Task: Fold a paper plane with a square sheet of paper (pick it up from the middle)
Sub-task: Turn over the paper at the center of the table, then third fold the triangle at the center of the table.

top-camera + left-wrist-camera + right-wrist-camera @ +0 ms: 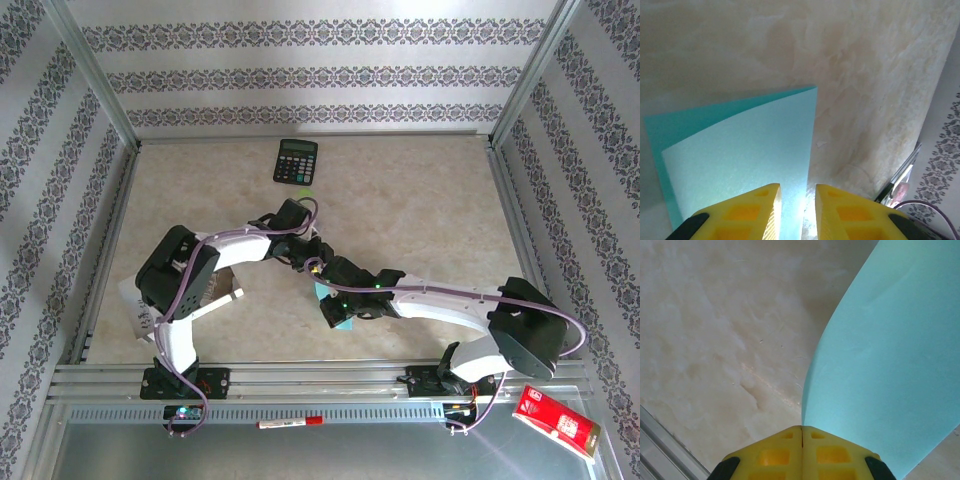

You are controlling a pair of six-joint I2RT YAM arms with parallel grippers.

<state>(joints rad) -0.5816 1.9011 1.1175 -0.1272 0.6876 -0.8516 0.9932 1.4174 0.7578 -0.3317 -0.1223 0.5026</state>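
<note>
One square sheet of paper [740, 150] is light cyan, doubled over, bowed.

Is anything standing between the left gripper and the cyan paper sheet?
Nothing visible does. In the left wrist view the square sheet of paper, folded over, lies directly ahead of the left gripper, whose jaws stand slightly apart; close beside it is bare table.

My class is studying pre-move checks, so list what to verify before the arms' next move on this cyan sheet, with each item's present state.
1. The right fingers shut on the sheet: ok.
2. The left fingers closed on it: not ok, gap between them.
3. Folded layers' edges matched: not ok, offset.
4. Flap lying flat: not ok, it bows.
5. The calculator away from the sheet: ok.
</note>
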